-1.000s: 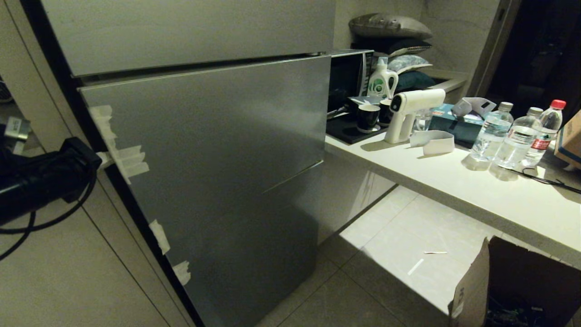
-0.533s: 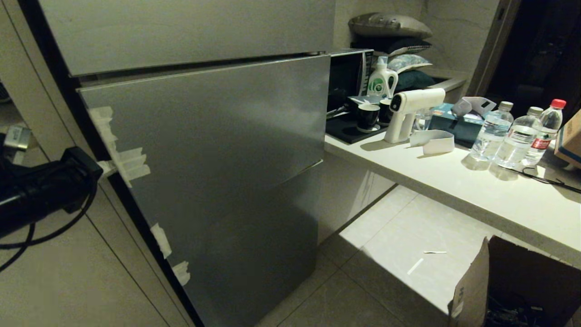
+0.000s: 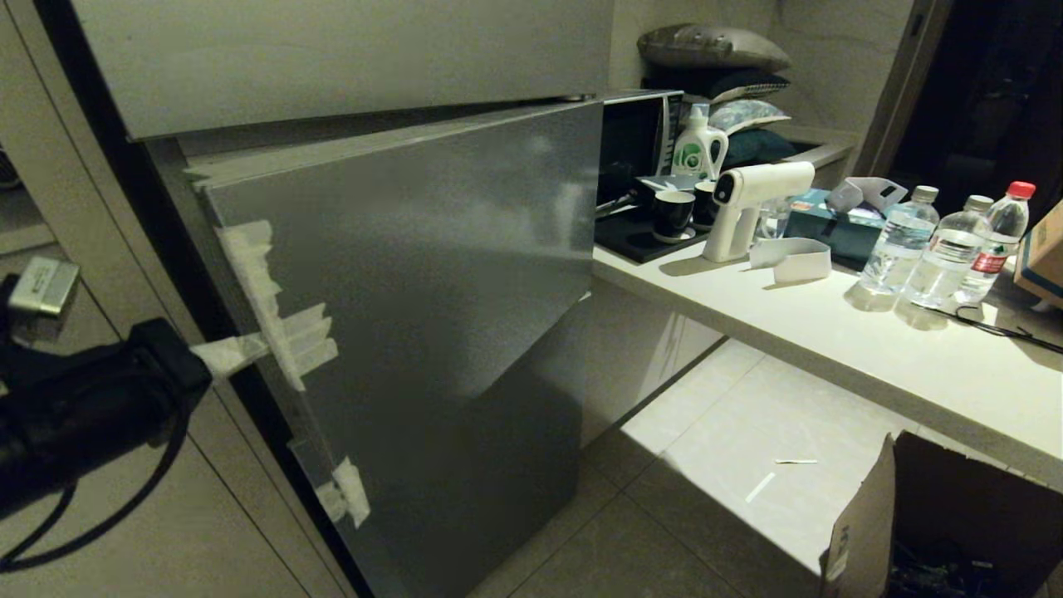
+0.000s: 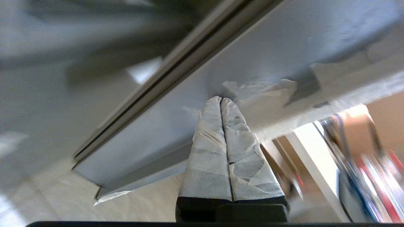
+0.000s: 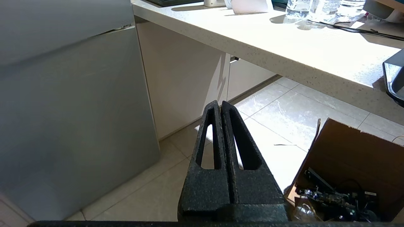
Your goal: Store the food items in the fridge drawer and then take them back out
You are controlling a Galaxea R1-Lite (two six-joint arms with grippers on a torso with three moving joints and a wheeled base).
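Fridge door [image 3: 415,291] has swung ajar since a second ago; left gripper [image 3: 237,353], at nine o'clock, has its fingers [image 4: 233,151] pressed together, tips at the door's taped edge. Drawer not visible, presumably behind it. Right gripper [image 5: 221,108] idle, fingers together.

I see the grey fridge door panel [image 3: 415,274] filling the middle, with white tape scraps [image 3: 278,332] along its edge. To its right runs a pale worktop [image 3: 830,332] in bright light, white cabinet fronts [image 3: 656,349] beneath it. Below the worktop lies a light tiled floor [image 3: 722,448], and an open cardboard box [image 3: 938,515] stands on it. Beyond the worktop a dark doorway [image 3: 988,91] opens.
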